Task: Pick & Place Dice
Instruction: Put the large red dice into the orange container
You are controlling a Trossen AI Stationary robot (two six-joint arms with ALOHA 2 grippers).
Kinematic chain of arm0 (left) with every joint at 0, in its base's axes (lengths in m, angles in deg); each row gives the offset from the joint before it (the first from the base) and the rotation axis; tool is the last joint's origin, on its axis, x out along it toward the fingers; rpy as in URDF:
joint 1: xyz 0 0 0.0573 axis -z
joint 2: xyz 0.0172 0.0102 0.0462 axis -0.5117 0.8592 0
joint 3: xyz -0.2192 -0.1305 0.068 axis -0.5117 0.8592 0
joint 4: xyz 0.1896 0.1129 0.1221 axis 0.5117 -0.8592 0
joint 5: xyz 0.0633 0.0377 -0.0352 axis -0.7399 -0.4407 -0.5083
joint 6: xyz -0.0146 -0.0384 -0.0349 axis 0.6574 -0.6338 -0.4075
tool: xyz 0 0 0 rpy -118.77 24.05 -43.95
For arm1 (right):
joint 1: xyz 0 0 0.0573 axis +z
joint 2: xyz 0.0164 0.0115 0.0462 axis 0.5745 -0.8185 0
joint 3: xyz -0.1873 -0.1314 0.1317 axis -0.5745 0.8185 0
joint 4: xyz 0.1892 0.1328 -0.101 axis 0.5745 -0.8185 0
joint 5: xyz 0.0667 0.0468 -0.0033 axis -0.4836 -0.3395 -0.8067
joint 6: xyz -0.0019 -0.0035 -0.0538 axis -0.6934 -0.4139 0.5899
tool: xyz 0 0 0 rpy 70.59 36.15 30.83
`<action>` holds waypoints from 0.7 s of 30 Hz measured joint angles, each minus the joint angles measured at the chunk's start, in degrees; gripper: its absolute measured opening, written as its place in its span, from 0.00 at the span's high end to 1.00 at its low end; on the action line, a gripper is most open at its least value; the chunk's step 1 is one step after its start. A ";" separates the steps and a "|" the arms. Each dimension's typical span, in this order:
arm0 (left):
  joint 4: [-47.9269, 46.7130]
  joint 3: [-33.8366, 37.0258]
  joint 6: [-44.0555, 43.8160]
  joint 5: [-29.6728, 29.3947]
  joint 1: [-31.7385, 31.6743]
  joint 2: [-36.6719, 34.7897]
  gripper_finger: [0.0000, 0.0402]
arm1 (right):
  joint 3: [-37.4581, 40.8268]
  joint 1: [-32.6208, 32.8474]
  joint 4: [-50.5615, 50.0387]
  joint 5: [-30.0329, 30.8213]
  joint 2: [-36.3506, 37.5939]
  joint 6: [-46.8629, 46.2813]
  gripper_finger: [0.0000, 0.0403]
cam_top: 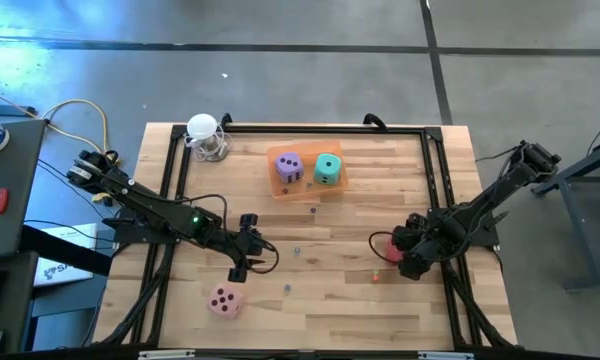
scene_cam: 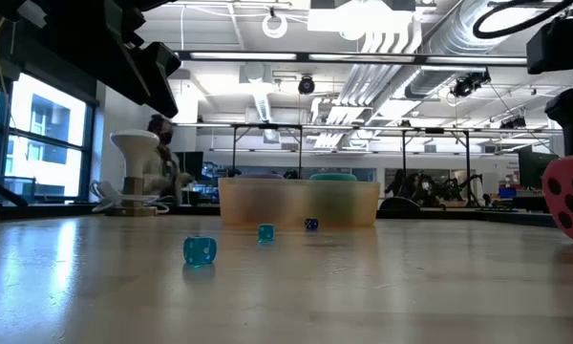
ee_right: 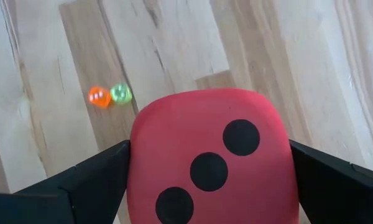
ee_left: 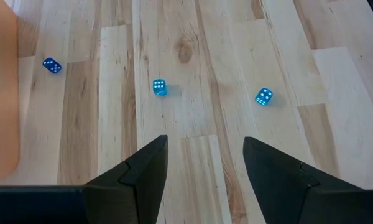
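Right gripper (ee_right: 208,180) clamps red die (ee_right: 208,158), table's 4 o'clock; we judge carry step, next move to orange tray (cam_top: 280,186) at 12 o'clock. Left gripper (ee_left: 202,162) open, empty.

The tray (cam_top: 307,184) lies toward the table's (cam_top: 410,300) back edge, near the middle, with two dice in it side by side: one (cam_top: 289,167) on the left, the other (cam_top: 327,168) on the right. A third die (cam_top: 225,300) lies near the front edge, left of centre, just before the left gripper (cam_top: 242,268). The fourth die (cam_top: 389,249) sits between the right gripper's (cam_top: 405,250) fingers at the table's right side. Several tiny dice (ee_left: 160,87) are scattered on the boards between the tray and the front edge. A small stand (cam_top: 205,137) rests at the back left corner.
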 joint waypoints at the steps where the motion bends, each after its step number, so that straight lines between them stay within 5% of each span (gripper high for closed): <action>1: 0.00 0.00 0.05 0.00 0.01 0.00 0.50 | 0.00 -0.03 0.05 0.64 -0.01 -0.46 0.04; 21: -0.02 0.00 0.12 0.00 0.01 0.00 0.50 | 0.52 0.10 0.05 2.36 0.05 -6.03 0.04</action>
